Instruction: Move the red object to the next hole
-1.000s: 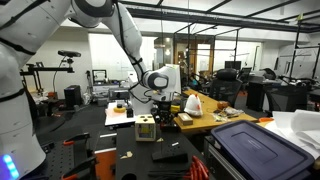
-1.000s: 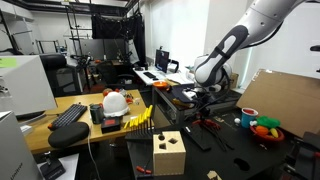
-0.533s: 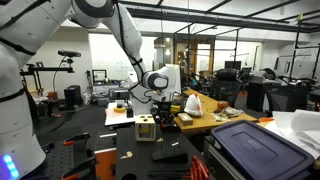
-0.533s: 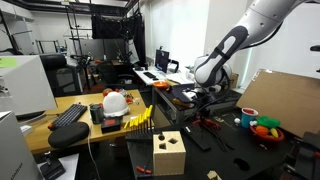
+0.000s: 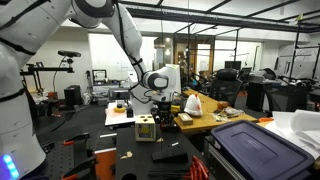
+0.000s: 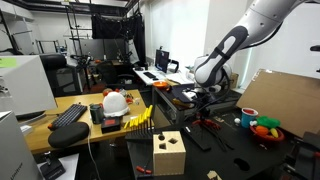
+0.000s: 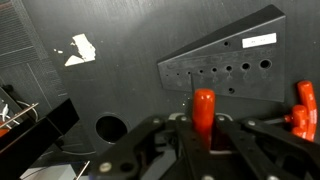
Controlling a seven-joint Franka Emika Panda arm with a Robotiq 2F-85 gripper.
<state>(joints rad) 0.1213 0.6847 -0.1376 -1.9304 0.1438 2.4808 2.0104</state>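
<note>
In the wrist view my gripper (image 7: 203,126) is shut on a red peg-like object (image 7: 204,104), which stands upright between the fingers. Just beyond it stands a grey angled rack (image 7: 240,48) with a row of several round holes. The red object's tip lies in front of the rack's lower left holes. A second red-handled item (image 7: 304,108) stands at the right edge. In both exterior views the gripper (image 5: 160,103) (image 6: 203,104) points down over the dark table, and the red object is too small to make out there.
A wooden box (image 5: 146,128) (image 6: 168,152) stands near the table front. A blue bin (image 5: 255,145), a white hard hat (image 6: 116,101), a keyboard (image 6: 68,114) and a bowl of toy fruit (image 6: 266,129) surround the work area. A round hole (image 7: 111,128) shows in the table.
</note>
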